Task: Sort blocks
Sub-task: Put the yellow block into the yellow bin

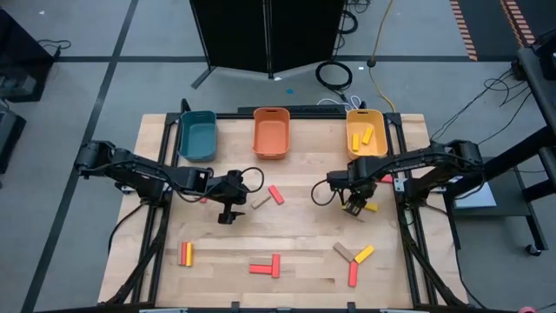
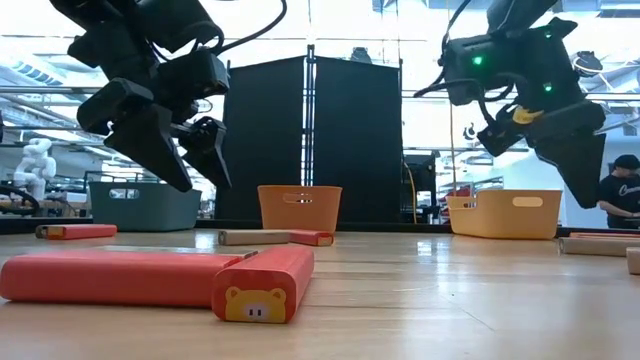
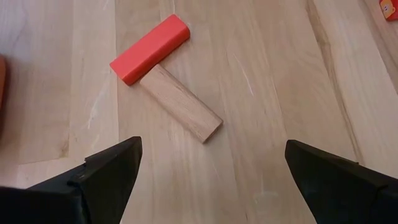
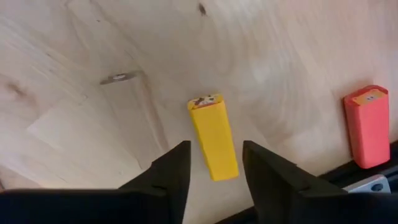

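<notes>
Two arms hang over the table, and the right one has the step in hand. The right gripper [image 4: 214, 163] is above a yellow block [image 4: 214, 137] lying flat on the wood near the table's right edge, just in front of the yellow bin [image 1: 366, 135]. Its fingers [image 4: 168, 167] are parted a little, one on each long side of the block, and they do not look pressed on it yet; I cannot tell if they touch. A red block [image 4: 367, 124] lies well to one side, close to the table's black rim.

To do this well, I judge the gripper should come straight down with the block centred between the fingers, close across the narrow width near the block's middle, and lift only once the pinch is firm. The gap is tight, so a small sideways drift could land a fingertip on top of the block and skid it. The yellow bin, already holding yellow blocks [image 1: 360, 136], looks like the right target.

The left gripper [image 3: 211, 168] waits spread wide over a tan block [image 3: 181, 103] touching another red block [image 3: 150, 48], mid-table, in front of the orange bin [image 1: 271, 133] and near the teal bin [image 1: 197, 135].
</notes>
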